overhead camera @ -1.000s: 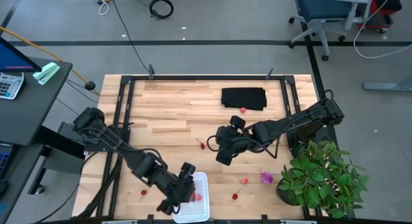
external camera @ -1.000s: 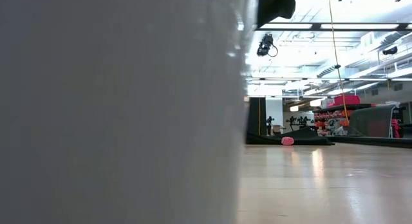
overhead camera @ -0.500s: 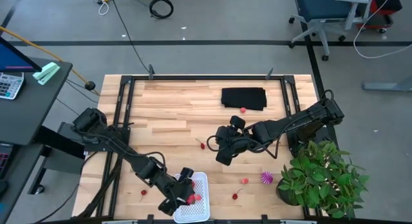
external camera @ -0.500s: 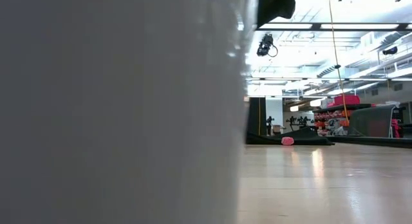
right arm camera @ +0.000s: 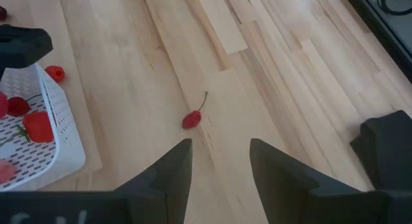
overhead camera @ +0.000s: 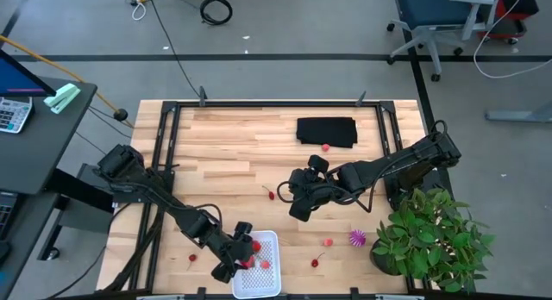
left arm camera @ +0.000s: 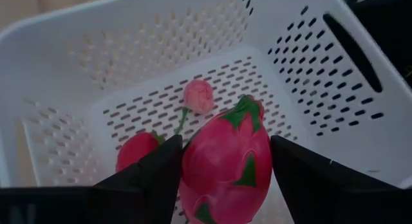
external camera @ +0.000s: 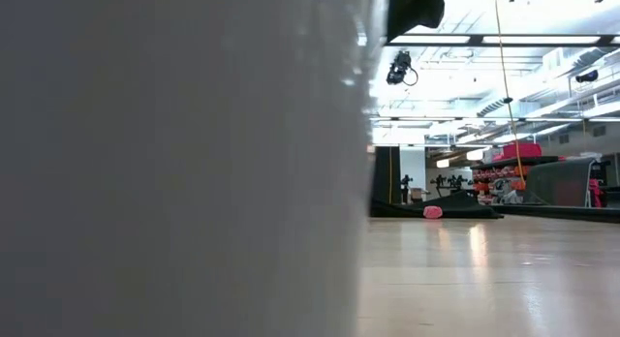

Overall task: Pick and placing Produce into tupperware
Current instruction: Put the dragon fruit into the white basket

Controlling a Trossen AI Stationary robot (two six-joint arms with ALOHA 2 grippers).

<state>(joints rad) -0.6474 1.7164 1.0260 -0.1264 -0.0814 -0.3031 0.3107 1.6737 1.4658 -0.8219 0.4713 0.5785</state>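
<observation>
The tupperware is a white perforated basket at the table's near edge. Its wall fills the left of the low view. My left gripper reaches down into it, shut on a red-pink dragon fruit with green tips. A pink berry and a red strawberry lie on the basket's floor. My right gripper hangs open over the table's middle, above a red cherry. A spiky purple piece lies on the table by the plant. My left gripper pinches the dragon fruit's two long sides between its two fingers. It comes slanting down from the table's left side, with the fruit's tip pointing ahead of the fingers. The fruit sits inside the basket's walls. Whether it rests on the floor I cannot tell.
Loose red pieces lie on the table. Another lies by the black cloth at the far side. A potted plant stands at the near right corner. Bare wood lies at the far left.
My left gripper has sunk with the dragon fruit into the tupperware, drawing slightly toward the table's left edge and rolling a little. My right gripper has kept still.
</observation>
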